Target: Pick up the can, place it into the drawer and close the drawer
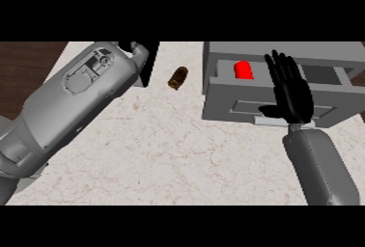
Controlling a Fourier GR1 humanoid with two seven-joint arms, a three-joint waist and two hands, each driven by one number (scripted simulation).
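No readable text, labels, numbers anywhere.

A pale, cream stone counter top with thin brown veins (178,154) carries three things, all towards its far edge. At the far right corner stands a grey box-shaped drawer unit (328,49), its drawer (228,101) pulled out towards the near edge, the front panel facing that way. Left of the unit and clear of it, about midway along the far edge, lies a small dark brown cylinder (177,77), tilted on its side.
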